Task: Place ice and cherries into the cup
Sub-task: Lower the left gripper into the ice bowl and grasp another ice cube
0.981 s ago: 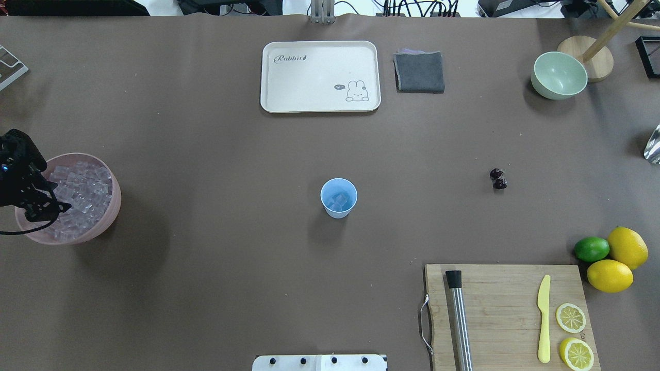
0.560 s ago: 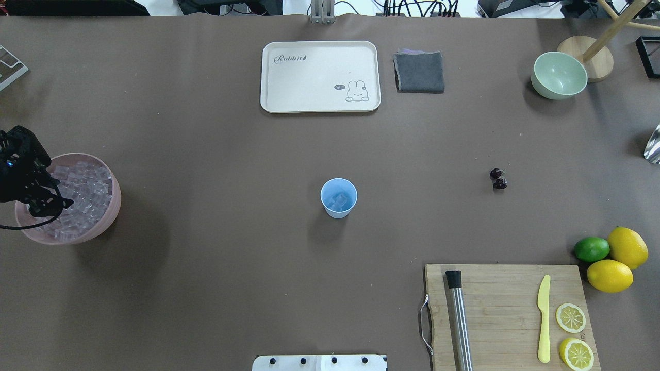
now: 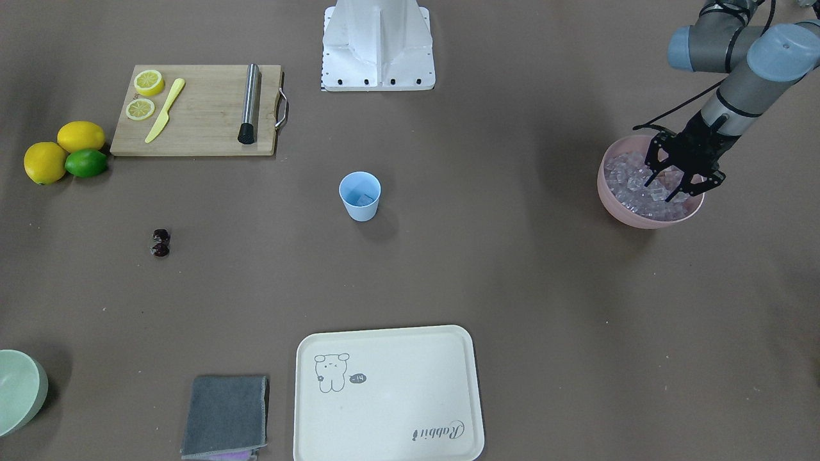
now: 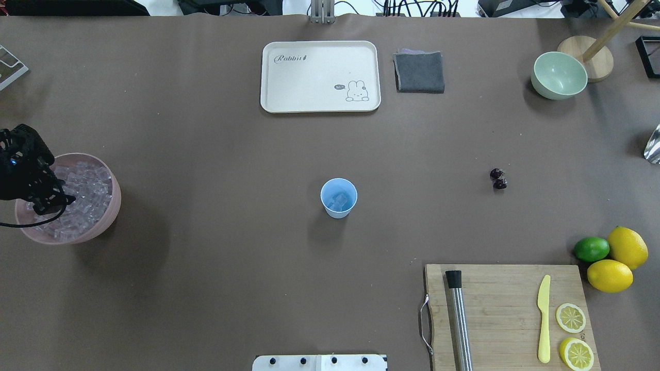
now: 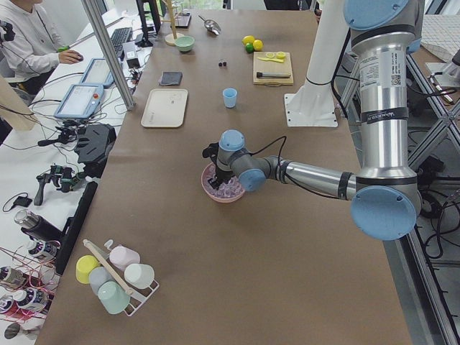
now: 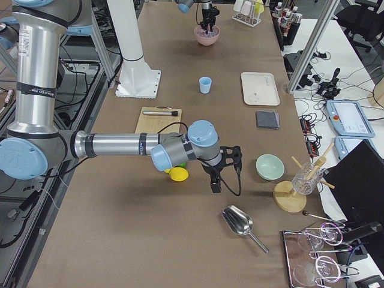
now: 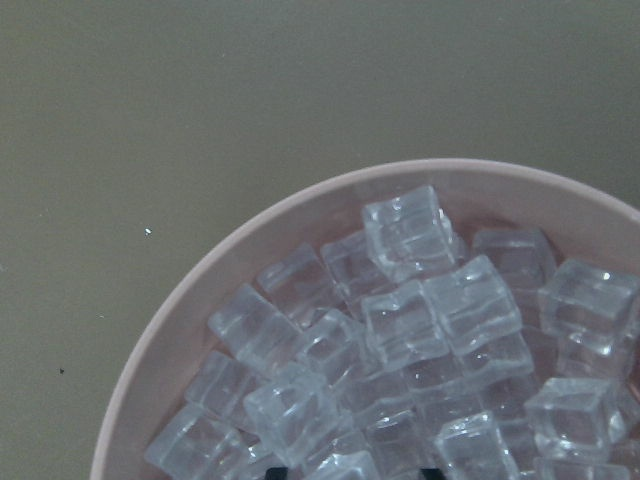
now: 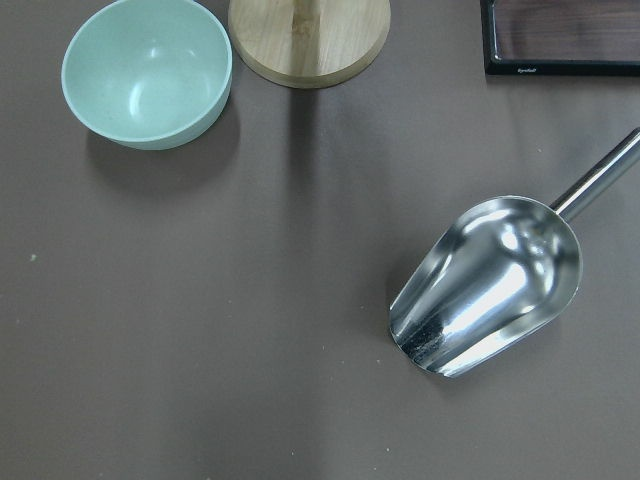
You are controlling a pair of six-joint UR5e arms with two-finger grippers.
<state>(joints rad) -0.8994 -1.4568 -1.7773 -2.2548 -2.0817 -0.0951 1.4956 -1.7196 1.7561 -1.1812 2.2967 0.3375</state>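
The light blue cup [image 4: 339, 198] [image 3: 360, 195] stands mid-table with a few ice cubes in it. Two dark cherries [image 4: 498, 179] [image 3: 160, 243] lie together on the table right of it in the overhead view. More ice [image 4: 85, 190] [image 7: 400, 330] fills a pink bowl [image 4: 111, 211] [image 3: 640, 221] at the left edge. My left gripper [image 3: 678, 184] [image 4: 49, 201] is open, its fingers spread down among the cubes, nothing visibly clamped. My right gripper [image 6: 216, 180] shows only in the exterior right view, above bare table; it is wide open.
A cream tray [image 4: 319, 76] and grey cloth [image 4: 419, 72] lie at the far side. A pale green bowl [image 4: 559, 74] [image 8: 147, 70] and metal scoop [image 8: 490, 285] sit far right. The cutting board [image 4: 505, 314] carries a muddler, knife and lemon slices, beside lemons and a lime [image 4: 591, 249].
My left gripper has shifted a little toward the far side over the pink bowl. The cup, cherries and everything else stay put.
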